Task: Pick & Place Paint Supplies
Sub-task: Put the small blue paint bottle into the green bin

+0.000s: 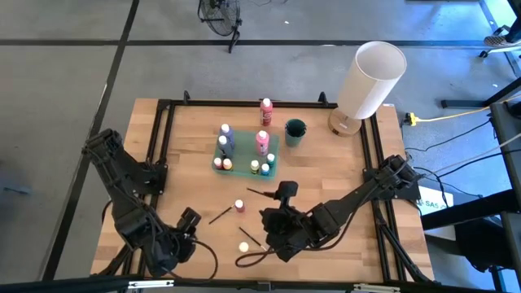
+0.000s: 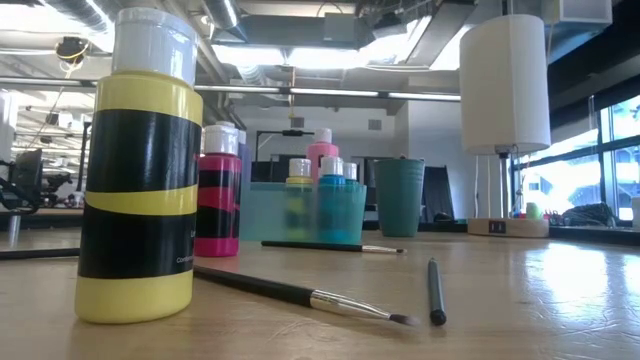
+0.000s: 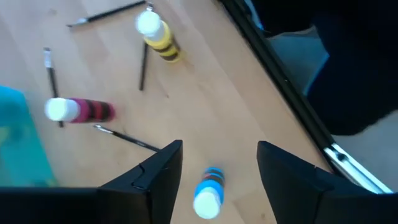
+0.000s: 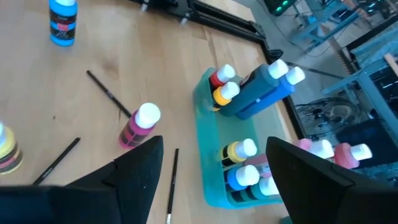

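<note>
A blue paint bottle (image 3: 208, 191) stands upright on the table near its front left. My left gripper (image 3: 219, 149) hovers open above it, one finger on either side and clear of it; in the high view my left gripper (image 1: 189, 220) hides it. A pink bottle (image 1: 239, 206) and a yellow bottle (image 1: 243, 245) stand on the wood among four thin brushes (image 1: 220, 215). My right gripper (image 1: 285, 194) is open with nothing in it, between the pink bottle (image 4: 140, 124) and the teal tray (image 4: 208, 186), which holds several bottles.
At the back, a dark green cup (image 1: 295, 132) stands right of the tray (image 1: 273, 145), with a tall pink bottle (image 1: 266, 110) behind the tray. A big white cylinder (image 1: 370, 80) stands at the far right corner. A black frame rail (image 1: 163, 138) runs around the table's edges.
</note>
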